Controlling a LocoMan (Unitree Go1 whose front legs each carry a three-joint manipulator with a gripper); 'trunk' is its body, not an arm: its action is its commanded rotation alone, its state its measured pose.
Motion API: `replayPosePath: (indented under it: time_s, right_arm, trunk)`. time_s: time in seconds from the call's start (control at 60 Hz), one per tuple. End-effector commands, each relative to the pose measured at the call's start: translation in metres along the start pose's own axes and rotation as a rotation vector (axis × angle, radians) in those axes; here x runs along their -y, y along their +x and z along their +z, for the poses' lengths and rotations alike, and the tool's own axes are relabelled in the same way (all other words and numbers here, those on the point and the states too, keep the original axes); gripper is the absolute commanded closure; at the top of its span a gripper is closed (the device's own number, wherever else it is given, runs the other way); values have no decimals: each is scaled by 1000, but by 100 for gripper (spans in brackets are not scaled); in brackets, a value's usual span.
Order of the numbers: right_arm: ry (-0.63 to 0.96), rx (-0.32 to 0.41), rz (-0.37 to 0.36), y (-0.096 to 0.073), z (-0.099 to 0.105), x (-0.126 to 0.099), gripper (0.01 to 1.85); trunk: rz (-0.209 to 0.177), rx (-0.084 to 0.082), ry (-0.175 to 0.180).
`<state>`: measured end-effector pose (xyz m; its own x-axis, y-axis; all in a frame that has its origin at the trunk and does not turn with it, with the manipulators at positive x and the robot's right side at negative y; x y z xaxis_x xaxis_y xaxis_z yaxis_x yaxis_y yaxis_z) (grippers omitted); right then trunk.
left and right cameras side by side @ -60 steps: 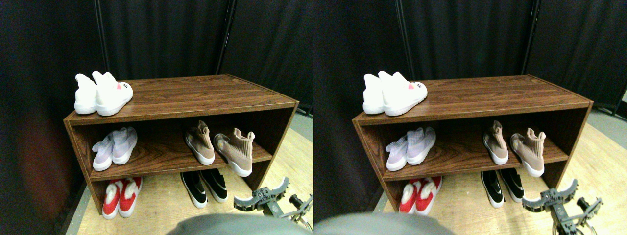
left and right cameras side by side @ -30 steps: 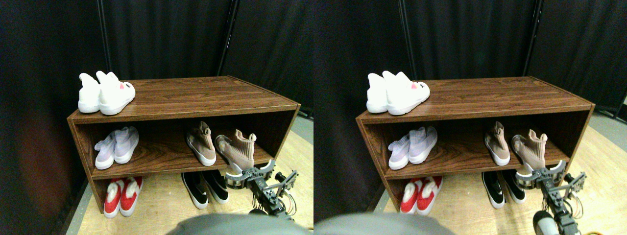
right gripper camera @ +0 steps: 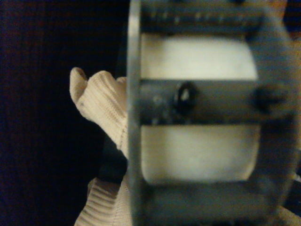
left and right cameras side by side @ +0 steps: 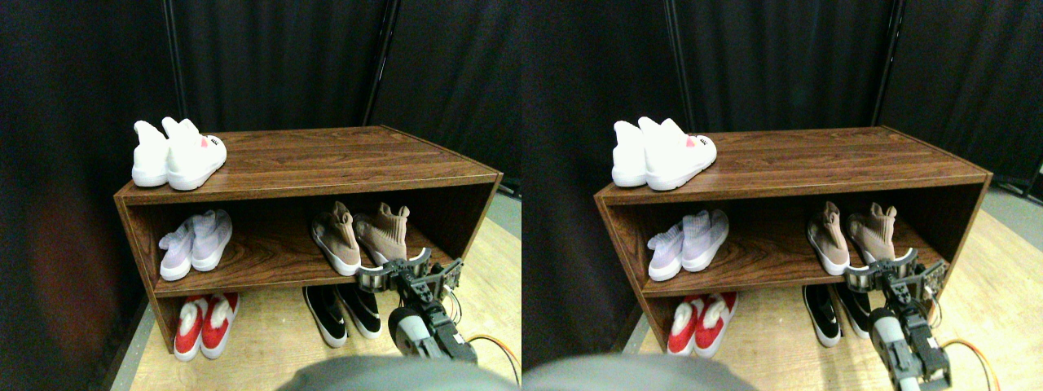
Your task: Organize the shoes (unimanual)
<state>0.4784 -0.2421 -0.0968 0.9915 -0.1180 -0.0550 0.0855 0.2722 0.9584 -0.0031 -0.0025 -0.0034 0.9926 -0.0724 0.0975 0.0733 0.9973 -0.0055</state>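
My right gripper [left and right cameras side by side: 397, 275] sits at the toe of the right tan shoe [left and right cameras side by side: 385, 235], pushing it beside its mate [left and right cameras side by side: 336, 238] to pair them (jaw state: cannot tell); both are on the middle shelf [left and right cameras side by side: 269, 269], at about 3 o'clock.

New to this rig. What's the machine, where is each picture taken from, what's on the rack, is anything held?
It is a four-legged robot working with one arm. The wide picture is its forward camera, shown twice, side by side. The close picture looks along the right gripper from behind. The wooden shoe rack carries white shoes on top, pale lilac shoes and two tan sock-shoes on the middle shelf, and red shoes and black slip-ons on the floor beneath. The gripper sits against the right tan sock-shoe; whether it grips it does not show.
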Motion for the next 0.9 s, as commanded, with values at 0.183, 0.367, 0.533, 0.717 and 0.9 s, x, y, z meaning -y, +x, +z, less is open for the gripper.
replayPosePath:
  time_s: [0.183,0.367,0.533,0.717,0.9]
  right_arm:
    - [-81,32,88,-22,11,-13,25]
    - [-91,-1,140,-44,15,-24,28]
    - [-80,2,153,-57,19,-25,30]
    - [-137,22,175,-67,32,-25,37]
    - [-122,89,207,-74,52,-29,42]
  trunk:
    - [9,-25,-2]
    - [0,-25,3]
    - [-6,-26,7]
    - [-9,-27,11]
    - [-7,-24,13]
